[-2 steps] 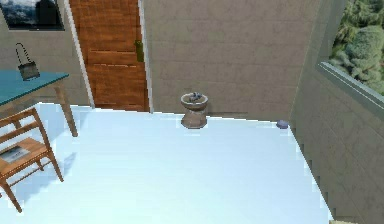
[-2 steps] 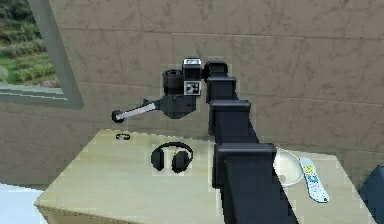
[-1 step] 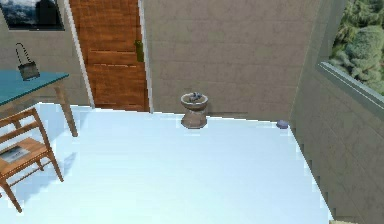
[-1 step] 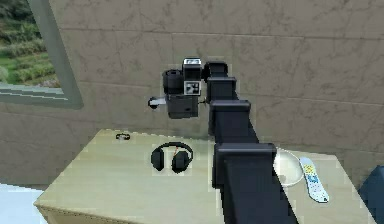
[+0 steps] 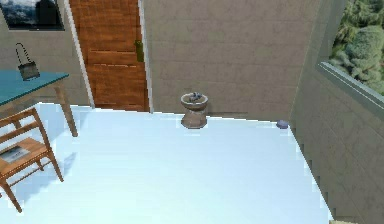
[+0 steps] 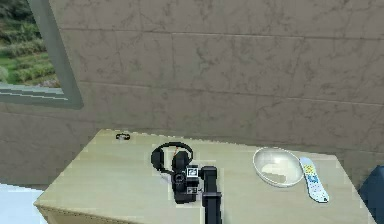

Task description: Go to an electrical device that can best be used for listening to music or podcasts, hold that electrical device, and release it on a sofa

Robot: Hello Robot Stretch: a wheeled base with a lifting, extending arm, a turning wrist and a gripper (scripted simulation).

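**Forward view**
- Dark-framed picture or window (image 5: 30, 12): on the wall, top left corner.
- Teal table (image 5: 20, 88): at the left edge. A small dark object with a handle (image 5: 27, 69) stands on it.
- Wooden chair (image 5: 20, 150): just in front of the teal table.
- Wooden door (image 5: 112, 55): set in the far wall.
- Short stone-coloured pedestal (image 5: 195, 110): on the floor against the far wall, right of the door.
- Small bluish blob (image 5: 283, 125): on the floor near the far right corner, kind not legible.
- Window (image 5: 360, 50): in the right wall, with greenery behind it.

**Arm side view**
- Grey-framed window (image 6: 30, 50): upper left.
- Light wooden table (image 6: 100, 180): against the tiled wall.
- Small dark object (image 6: 123, 137): near the table's far left corner.
- Headphones (image 6: 172, 157): black, lying on the tabletop about mid-width.
- Gripper (image 6: 180, 183): at the near side of the headphones, on the end of the dark arm (image 6: 212, 205). Contact cannot be told. The state of its fingers, and whether it holds anything, cannot be told.
- Pale bowl (image 6: 277, 165): on the table, right of the arm.
- White remote control (image 6: 313, 178): just right of the bowl.
- Blue shape (image 6: 377, 190): at the right edge, beyond the table.
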